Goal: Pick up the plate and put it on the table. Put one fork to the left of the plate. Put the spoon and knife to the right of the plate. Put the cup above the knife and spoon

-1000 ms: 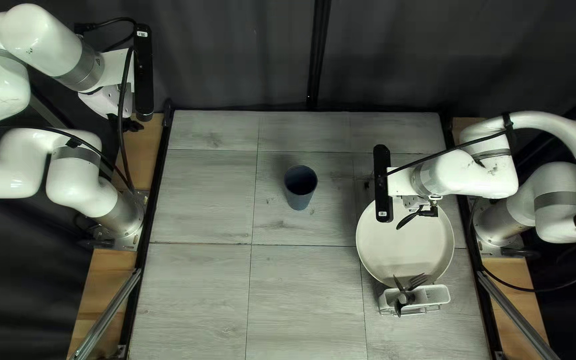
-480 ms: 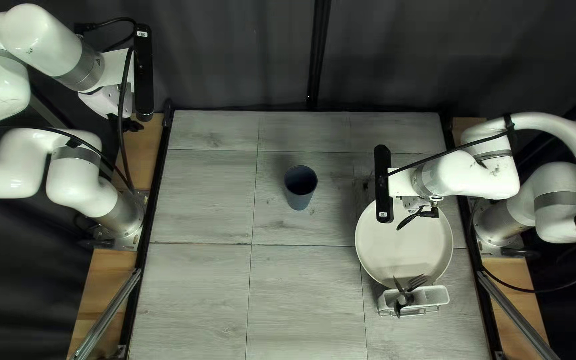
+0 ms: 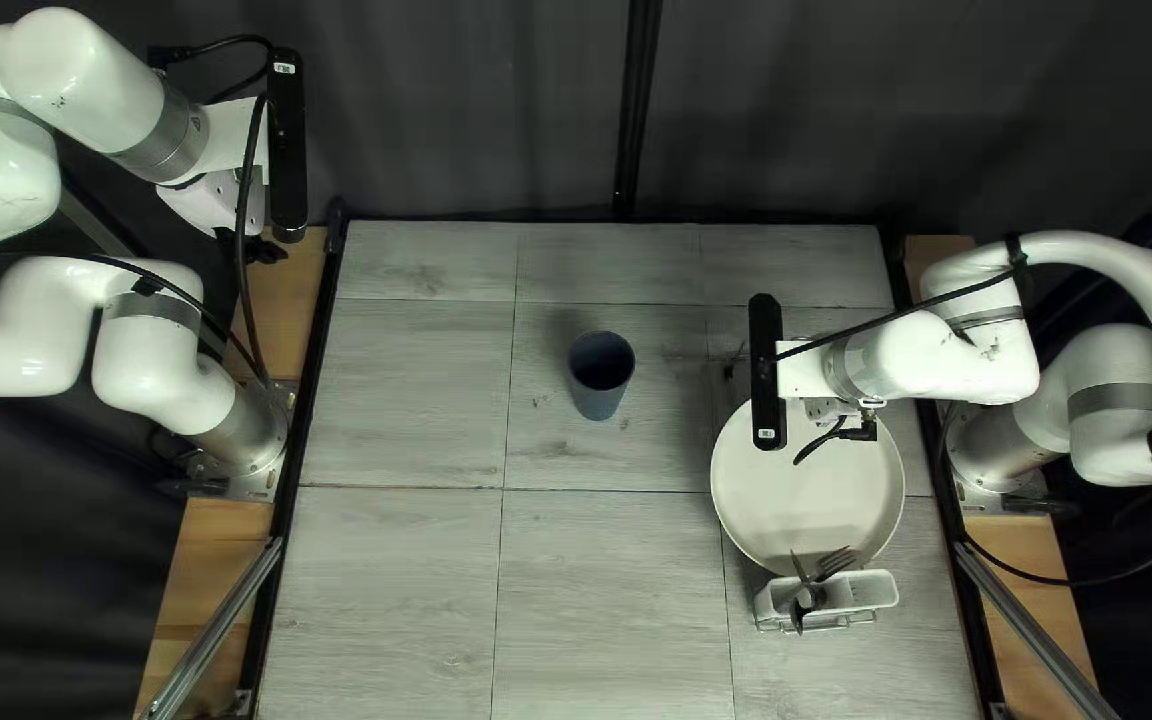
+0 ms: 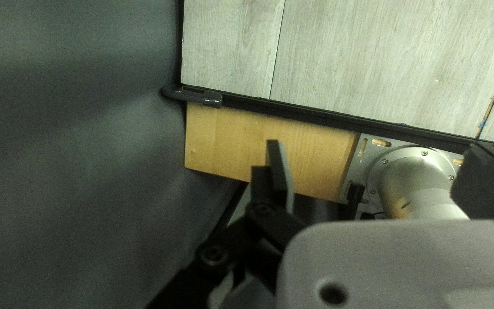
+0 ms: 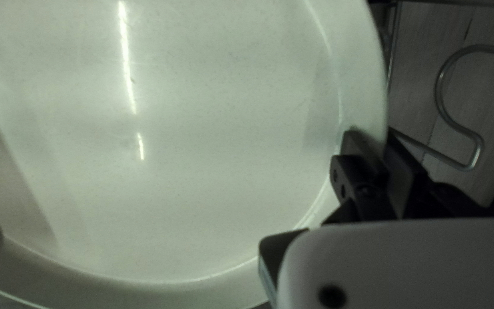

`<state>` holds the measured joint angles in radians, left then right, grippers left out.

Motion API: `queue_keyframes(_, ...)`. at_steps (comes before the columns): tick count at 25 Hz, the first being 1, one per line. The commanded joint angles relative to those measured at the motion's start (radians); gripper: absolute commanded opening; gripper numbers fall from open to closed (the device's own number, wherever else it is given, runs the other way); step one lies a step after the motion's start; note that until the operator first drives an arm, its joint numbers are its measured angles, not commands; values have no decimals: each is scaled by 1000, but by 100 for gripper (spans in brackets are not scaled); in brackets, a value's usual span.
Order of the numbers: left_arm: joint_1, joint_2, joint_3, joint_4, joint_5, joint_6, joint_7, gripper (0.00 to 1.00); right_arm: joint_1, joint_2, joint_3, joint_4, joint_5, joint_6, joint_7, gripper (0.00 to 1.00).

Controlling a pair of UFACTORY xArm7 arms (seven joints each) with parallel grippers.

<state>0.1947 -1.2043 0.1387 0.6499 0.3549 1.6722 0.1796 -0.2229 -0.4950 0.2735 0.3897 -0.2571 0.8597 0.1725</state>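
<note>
The right pincer (image 3: 823,411) squeezes the rim of the smooth, round plate (image 3: 803,494), face up; far from it, the left pincer (image 3: 258,250) is wide open.

Glossy white arms (image 3: 936,352) with rounded joints, grey bands (image 3: 176,138), black cables (image 3: 891,316) and a black bar (image 3: 287,150) on each wrist; small dark marks (image 3: 987,352), possibly scuffs.
</note>
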Motion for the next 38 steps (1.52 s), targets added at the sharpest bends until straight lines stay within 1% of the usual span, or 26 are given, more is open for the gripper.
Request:
queue_keyframes(1,0,0,0,0,0,0,0,100,10,-178,-81,152,41,327,-136,100)
queue_keyframes(9,0,0,0,0,0,0,0,100,1,-167,-51,133,16,305,-90,100)
queue_keyframes(18,0,0,0,0,0,0,0,100,8,-140,-70,176,69,364,-102,100)
queue_keyframes(20,0,0,0,0,0,0,0,100,6,-102,-32,186,53,329,-53,100)
queue_keyframes(21,0,0,0,0,0,0,0,100,5,-99,-28,187,51,329,-47,100)
queue_keyframes(34,0,0,0,0,0,0,0,100,11,-100,-31,187,58,336,-60,100)
queue_keyframes(35,0,0,0,0,0,0,0,100,-31,-101,-116,186,30,327,-152,100)
queue_keyframes(36,0,0,0,0,0,0,0,100,-87,-75,-214,207,-8,311,-264,100)
queue_keyframes(37,0,0,0,0,0,0,0,100,-131,-21,-294,257,-20,313,-360,100)
queue_keyframes(38,0,0,0,0,0,0,0,100,-142,4,-316,279,-15,318,-386,100)
